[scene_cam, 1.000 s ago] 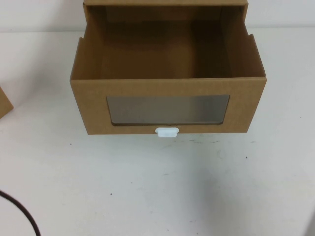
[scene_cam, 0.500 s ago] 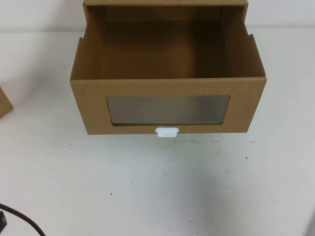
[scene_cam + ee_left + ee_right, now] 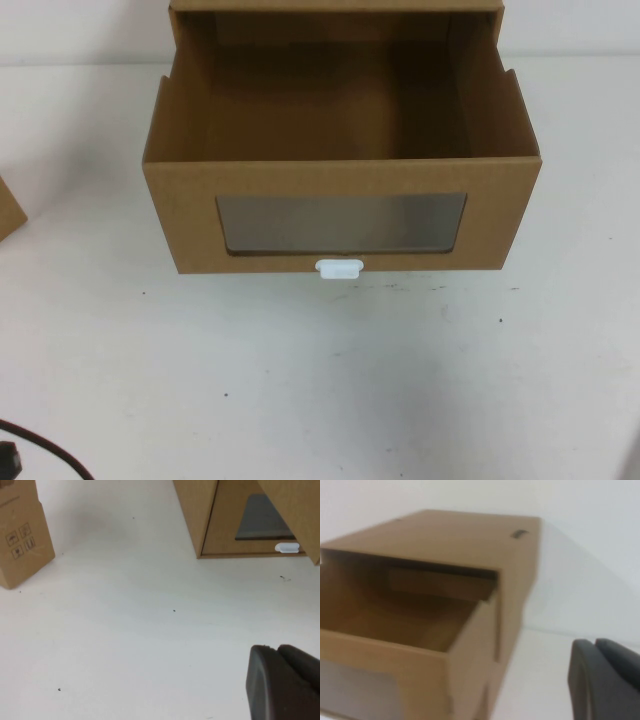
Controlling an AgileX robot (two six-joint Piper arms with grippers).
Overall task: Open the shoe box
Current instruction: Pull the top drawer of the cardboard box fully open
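The brown cardboard shoe box (image 3: 340,215) stands at the back middle of the table. Its drawer is slid out toward me from the outer sleeve (image 3: 335,6), and the inside looks empty. The drawer front has a clear window and a small white pull tab (image 3: 339,268). In the left wrist view my left gripper (image 3: 275,650) hangs shut over bare table, well short of the box (image 3: 220,525) and its tab (image 3: 287,548). In the right wrist view my right gripper (image 3: 595,642) is shut, holds nothing, and sits off the right side of the box (image 3: 470,540).
A small printed carton (image 3: 8,210) sits at the table's left edge, also in the left wrist view (image 3: 22,535). A dark cable (image 3: 45,455) crosses the near left corner. White table (image 3: 330,380) lies in front of the box.
The dark cable at the near left corner has slid lower toward the frame's edge. The box and its drawer have not moved.
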